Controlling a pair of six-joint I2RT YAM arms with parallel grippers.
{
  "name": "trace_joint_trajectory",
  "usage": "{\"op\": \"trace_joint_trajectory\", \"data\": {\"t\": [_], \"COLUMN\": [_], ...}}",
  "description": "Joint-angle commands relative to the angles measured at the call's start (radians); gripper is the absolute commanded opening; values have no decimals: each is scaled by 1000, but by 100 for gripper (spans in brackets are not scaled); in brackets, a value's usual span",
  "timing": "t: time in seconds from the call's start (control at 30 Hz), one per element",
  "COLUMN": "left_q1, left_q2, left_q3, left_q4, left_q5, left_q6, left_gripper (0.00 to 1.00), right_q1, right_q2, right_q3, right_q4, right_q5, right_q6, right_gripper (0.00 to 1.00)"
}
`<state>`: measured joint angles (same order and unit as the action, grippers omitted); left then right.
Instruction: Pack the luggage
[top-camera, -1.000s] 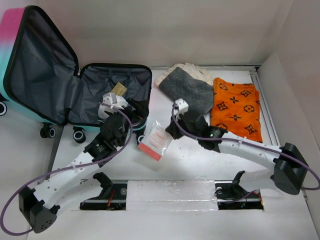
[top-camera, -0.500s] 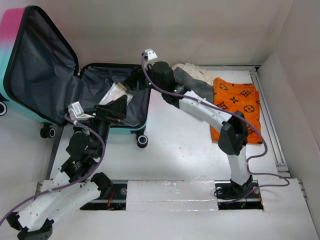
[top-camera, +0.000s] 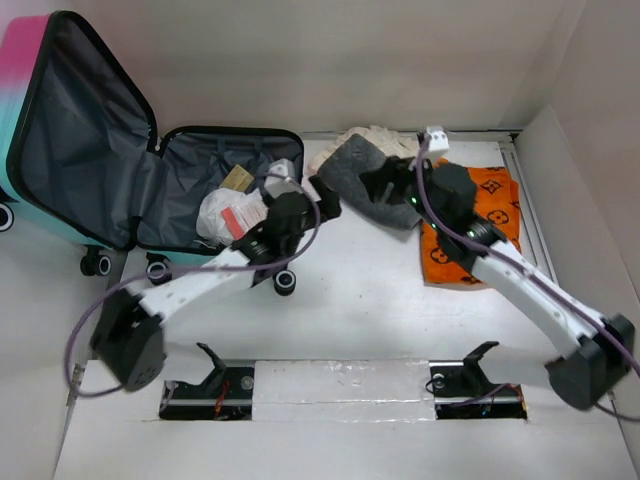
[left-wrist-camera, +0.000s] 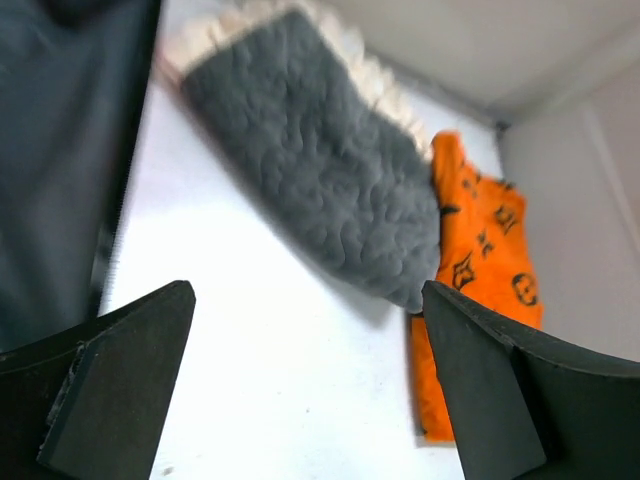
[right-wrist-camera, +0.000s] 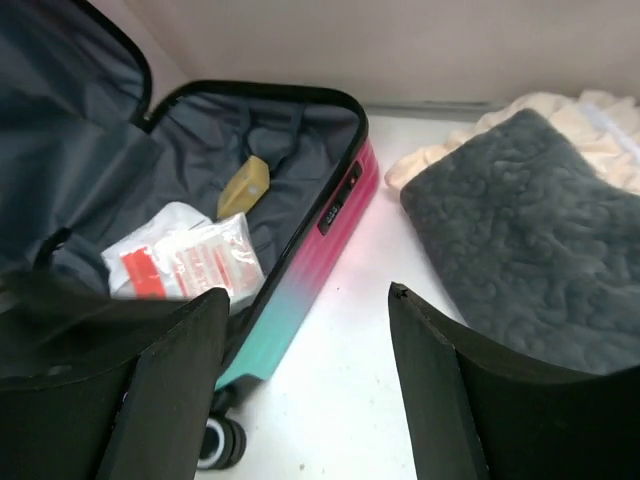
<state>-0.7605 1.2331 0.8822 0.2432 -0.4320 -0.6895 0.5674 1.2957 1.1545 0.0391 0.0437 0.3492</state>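
White table (top-camera: 380, 300), pale walls behind.
Luggage (top-camera: 80, 130): stood open at far left, lid propped up; packet (top-camera: 235, 212) and yellow item (top-camera: 237, 178) lay in the lower half.
Grey cloth (left-wrist-camera: 330, 170): lay just right of the luggage, orange cloth (left-wrist-camera: 480, 250) beside it.
Left gripper (left-wrist-camera: 308, 330): fingers wide, empty, facing the grey cloth.
Right gripper (right-wrist-camera: 308, 300): fingers apart, empty, above that cloth.
Handling note: the grey cloth seemed next; a deep pinch on its bunched edge, then a lift clear of the luggage rim, looked best.
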Motion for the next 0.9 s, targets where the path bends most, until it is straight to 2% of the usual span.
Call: {"op": "trace_joint_trajectory", "data": {"t": [0.0, 0.13, 0.2, 0.23, 0.27, 0.3, 0.33, 0.4, 0.5, 0.67, 0.73, 0.87], "left_q1": [-22, -42, -42, -42, -42, -42, -33, -33, -23, 35, 47, 56], "left_q2": [194, 458, 611, 662, 708, 751, 828, 885, 933, 933, 953, 1022], "left_q3": [130, 322, 449, 545, 546, 628, 659, 727, 719, 594, 594, 688], "left_q4": [39, -2, -33, -98, -131, -160, -201, -232, -254, -128, -113, -113], "left_q5": [65, 62, 53, 53, 53, 53, 44, 44, 30, 122, 122, 171], "left_q6": [-88, -122, -163, -188, -209, -231, -267, -298, -385, -479, -495, -515], "left_gripper": [92, 92, 92, 92, 92, 92, 92, 92, 92, 88, 85, 76], "right_q1": [-3, -23, -23, -23, -23, -23, -23, -23, -23, -32, -32, -32], "right_q2": [-123, -281, -344, -358, -371, -380, -392, -403, -443, -516, -532, -566], "right_q3": [-168, -329, -358, -378, -387, -388, -397, -397, -407, -417, -406, -406], "right_q4": [39, 7, -5, -14, -15, -15, -25, -38, -58, -79, -90, -110], "right_q5": [103, 113, 113, 113, 113, 113, 104, 104, 94, 94, 84, 74], "right_q6": [-16, -16, -16, -16, -16, -25, -26, -26, -26, -35, -35, -35], "right_gripper": [70, 70, 70, 70, 70, 70, 70, 70, 70, 70, 70, 70]}}
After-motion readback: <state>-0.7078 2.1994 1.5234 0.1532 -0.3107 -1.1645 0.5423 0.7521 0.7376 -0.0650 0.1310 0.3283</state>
